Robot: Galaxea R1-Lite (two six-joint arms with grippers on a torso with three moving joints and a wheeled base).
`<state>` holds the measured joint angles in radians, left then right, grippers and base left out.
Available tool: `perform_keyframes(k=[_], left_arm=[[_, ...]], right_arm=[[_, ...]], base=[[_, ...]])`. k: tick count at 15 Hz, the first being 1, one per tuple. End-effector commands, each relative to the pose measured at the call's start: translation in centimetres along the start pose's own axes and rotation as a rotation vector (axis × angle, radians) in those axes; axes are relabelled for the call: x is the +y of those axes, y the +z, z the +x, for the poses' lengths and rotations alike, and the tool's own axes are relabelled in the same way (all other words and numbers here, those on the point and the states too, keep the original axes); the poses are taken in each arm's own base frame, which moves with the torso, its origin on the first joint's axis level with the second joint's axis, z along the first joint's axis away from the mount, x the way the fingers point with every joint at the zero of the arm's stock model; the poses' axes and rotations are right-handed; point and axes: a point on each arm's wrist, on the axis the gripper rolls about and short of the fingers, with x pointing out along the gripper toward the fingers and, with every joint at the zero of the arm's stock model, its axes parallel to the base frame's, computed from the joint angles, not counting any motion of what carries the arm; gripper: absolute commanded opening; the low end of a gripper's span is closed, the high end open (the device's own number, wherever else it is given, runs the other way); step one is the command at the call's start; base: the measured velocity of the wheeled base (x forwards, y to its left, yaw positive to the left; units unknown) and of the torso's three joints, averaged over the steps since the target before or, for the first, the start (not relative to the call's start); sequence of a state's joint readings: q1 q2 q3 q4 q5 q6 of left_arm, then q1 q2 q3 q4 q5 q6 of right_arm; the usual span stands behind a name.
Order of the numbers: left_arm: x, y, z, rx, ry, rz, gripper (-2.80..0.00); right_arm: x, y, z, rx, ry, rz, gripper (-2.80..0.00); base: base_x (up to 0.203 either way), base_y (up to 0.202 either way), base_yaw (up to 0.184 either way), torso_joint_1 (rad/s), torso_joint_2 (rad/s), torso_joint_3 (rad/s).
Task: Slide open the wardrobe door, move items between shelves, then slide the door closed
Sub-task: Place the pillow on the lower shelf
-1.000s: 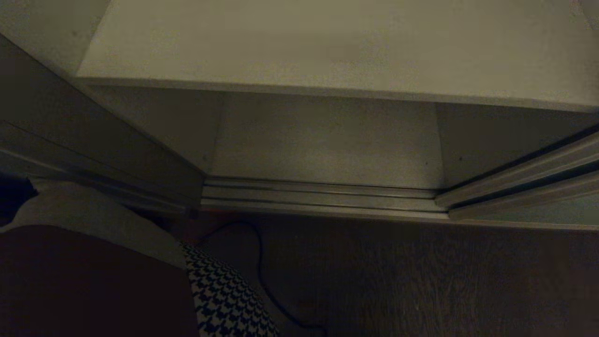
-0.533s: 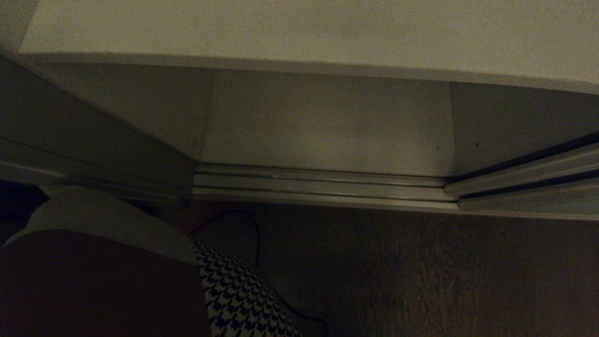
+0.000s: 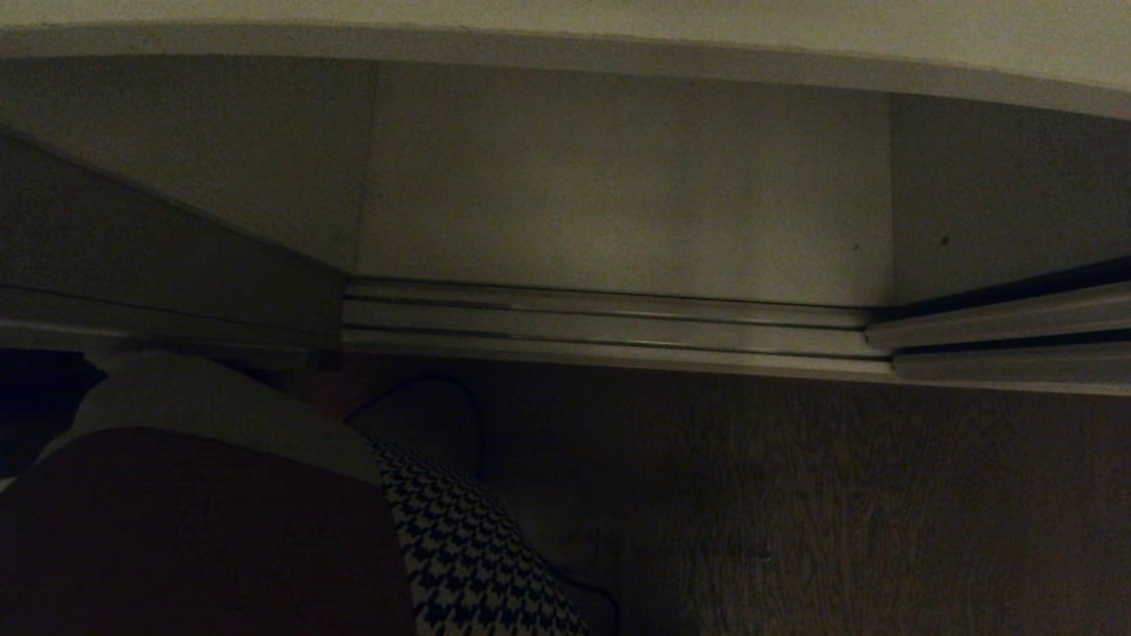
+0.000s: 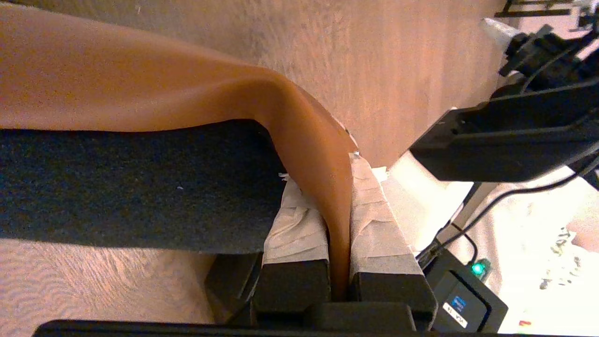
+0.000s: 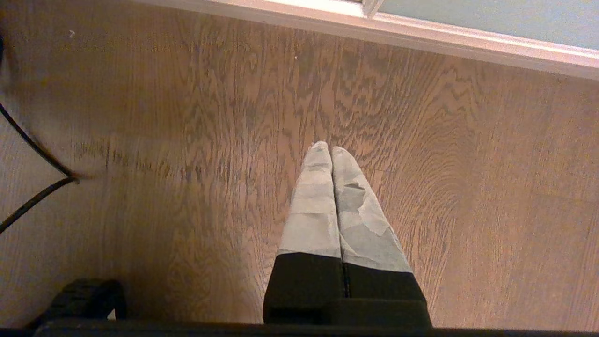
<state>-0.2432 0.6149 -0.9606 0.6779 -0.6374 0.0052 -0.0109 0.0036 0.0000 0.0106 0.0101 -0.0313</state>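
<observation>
The cushion (image 3: 265, 495) fills the head view's lower left, showing its brown, beige and houndstooth patches. In the left wrist view my left gripper (image 4: 327, 173) is shut on a fold of the cushion's brown cover (image 4: 140, 79), with the black back (image 4: 131, 182) beside it. Before me the wardrobe stands open: an upper shelf (image 3: 618, 13) crosses the top and a lower white board (image 3: 618, 194) lies below it. The sliding wardrobe door (image 3: 1016, 353) stands at the right, and its grey-green panel (image 5: 491, 14) also shows. My right gripper (image 5: 327, 150) hangs shut and empty over the floor.
The door tracks (image 3: 610, 322) run along the wardrobe's front. A black cable (image 3: 468, 415) loops over the wooden floor (image 3: 839, 512) beside the cushion. In the left wrist view the robot's dark body (image 4: 505, 135) and a box with a green light (image 4: 477, 269) are near.
The whole head view has shifted: the upper shelf edge has slid up the picture, so the camera moved. The cushion stays at the lower left in the left gripper.
</observation>
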Motion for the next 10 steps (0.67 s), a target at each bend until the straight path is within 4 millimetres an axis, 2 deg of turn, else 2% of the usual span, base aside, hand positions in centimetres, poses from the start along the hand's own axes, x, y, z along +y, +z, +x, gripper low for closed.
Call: perform_keyframes(k=[1,5,10], left_arm=[[0.2,0.0,0.3,0.014,0.001,-0.014,-2.8],[0.5,-0.3,0.7,0.064,0.025,0.012,-2.8],[2.6,2.4,3.3,0.128,0.025,0.086,-2.8]], right_arm=[[0.0,-0.1,0.0,0.003,0.001,-0.001,-2.8],[0.0,-0.1,0.0,0.003,0.001,-0.001,-2.8],[0.0,-0.1,0.0,0.002,0.001,-0.001,-2.8]], base=[[0.0,0.0,0.0,0.005,0.0,-0.099],[0.0,0.0,0.0,0.001,0.0,-0.02],[0.0,0.0,0.0,0.0,0.0,0.0]])
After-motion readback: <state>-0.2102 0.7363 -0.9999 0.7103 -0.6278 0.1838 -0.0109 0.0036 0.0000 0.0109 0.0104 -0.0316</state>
